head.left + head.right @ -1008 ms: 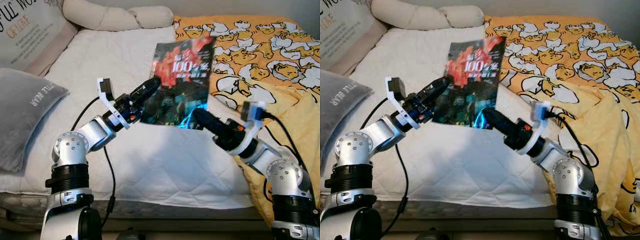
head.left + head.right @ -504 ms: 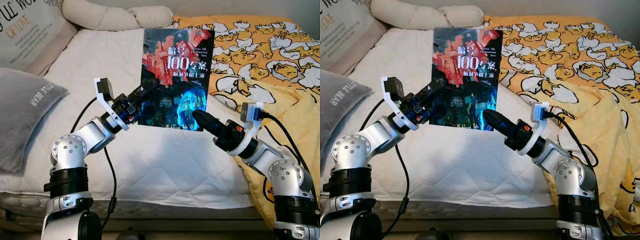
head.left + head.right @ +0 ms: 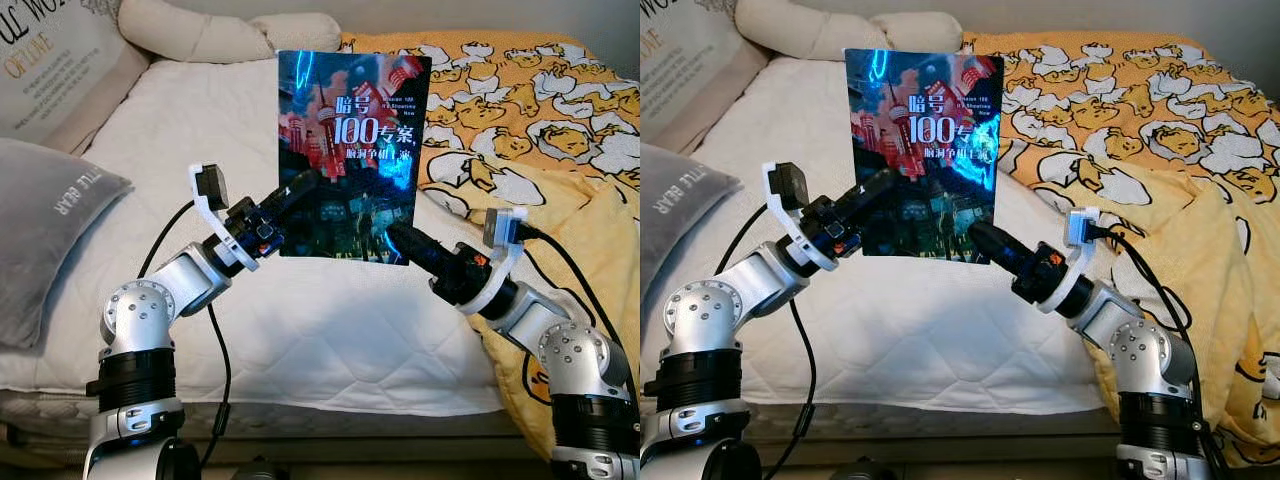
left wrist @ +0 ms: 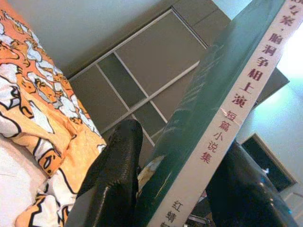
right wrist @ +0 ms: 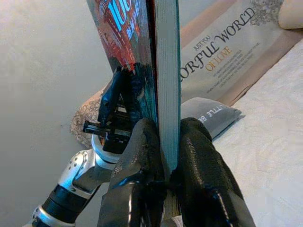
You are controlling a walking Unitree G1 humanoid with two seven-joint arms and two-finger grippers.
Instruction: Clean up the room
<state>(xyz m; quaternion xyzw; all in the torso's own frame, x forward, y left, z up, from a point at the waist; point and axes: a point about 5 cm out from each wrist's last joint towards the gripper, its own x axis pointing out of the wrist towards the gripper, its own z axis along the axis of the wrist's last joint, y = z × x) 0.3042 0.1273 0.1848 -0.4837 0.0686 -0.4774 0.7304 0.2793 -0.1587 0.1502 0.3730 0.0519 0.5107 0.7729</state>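
Above the white quilted mattress [image 3: 330, 330] we held a book [image 3: 350, 150] upright in the air, its cover facing our head camera. Around it lay the bedding: an orange-yellow blanket with a cartoon print [image 3: 530, 110] spread and bunched on our right, a grey pillow [image 3: 50, 230] at the mattress's left edge, a lettered cushion [image 3: 55, 60] behind that, and a long cream bolster [image 3: 230, 30] along the head of the bed. Nothing stood between us and the book; the blanket's folds lay close under our right arm.

The book had a dark glossy cover in reds and blues, a city scene with "100" in large white figures and Chinese characters beneath, and blue glare across its top.

Our left gripper [image 3: 300, 188] was clamped on the book's lower left edge, and our right gripper [image 3: 398, 236] was clamped on its lower right corner.

The left wrist view gave what the head views did not: the pale spine [image 4: 227, 118] with red Chinese lettering, pinched between that gripper's two black fingers [image 4: 116, 179], with a panelled wardrobe [image 4: 142, 90] beyond. The right wrist view showed the page block [image 5: 166, 61] edge-on, gripped between the right fingers [image 5: 142, 170], and our left arm [image 5: 90, 175] across from it.
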